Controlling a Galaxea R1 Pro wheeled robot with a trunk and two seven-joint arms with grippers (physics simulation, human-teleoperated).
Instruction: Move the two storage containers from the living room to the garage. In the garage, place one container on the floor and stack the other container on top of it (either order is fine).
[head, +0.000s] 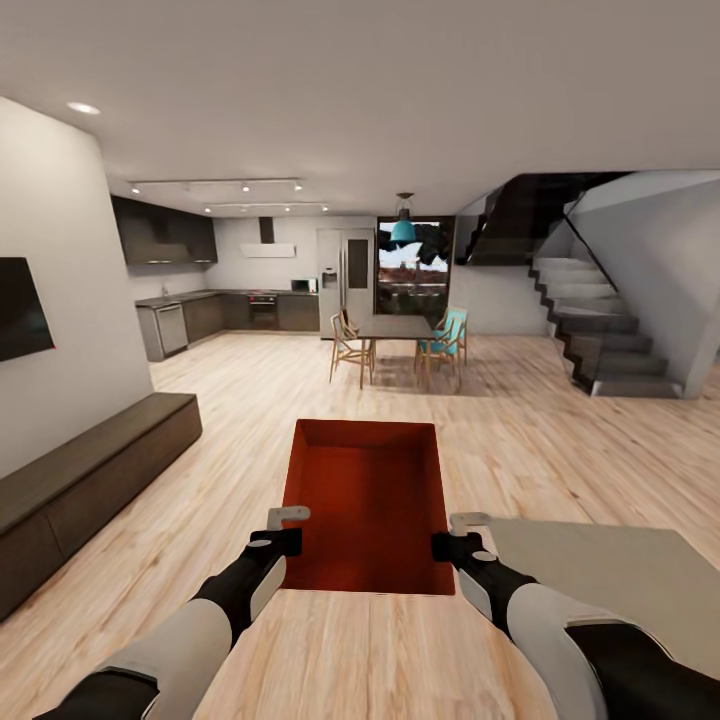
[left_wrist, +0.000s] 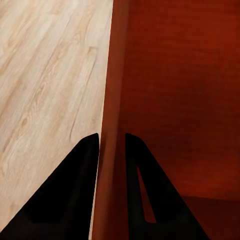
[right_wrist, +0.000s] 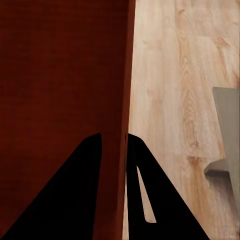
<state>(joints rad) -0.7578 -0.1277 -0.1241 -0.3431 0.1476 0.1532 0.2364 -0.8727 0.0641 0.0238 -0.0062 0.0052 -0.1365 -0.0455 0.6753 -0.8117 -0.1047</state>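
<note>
Container: we are carrying one orange-red storage container (head: 368, 500) in front of us, held up between both arms over the light wood plank floor (head: 520, 420) of the living room.
Left gripper: we are pinching the container's left wall with the left gripper (left_wrist: 112, 145); in its wrist view one dark finger (left_wrist: 70, 195) is sitting outside the wall and the other inside, clamped on it.
Right gripper: we are doing the same on the right wall with the right gripper (right_wrist: 114, 142), its fingers (right_wrist: 75, 190) straddling the thin edge and closed on it.
Progress: we are judging the task as early; this box is lifted but we are looking at wood planks, a kitchen (head: 220, 300), a dining table (head: 395, 328) and a staircase (head: 590, 330), not at a garage.
Left to do: we are expecting to haul this box to the garage, set it on the dark floor there, then fetch a second box and stack it.
Shape: we are seeing a plain rectangular open-topped box with straight, thin walls and a flat bottom, nothing inside.
Surface: we are reading the walls as smooth, matte and rigid, darker in the shaded interior.
Surroundings: we are passing a long dark low cabinet (head: 90, 480) on our left and a pale grey rug (head: 620, 580) under our right arm.
</note>
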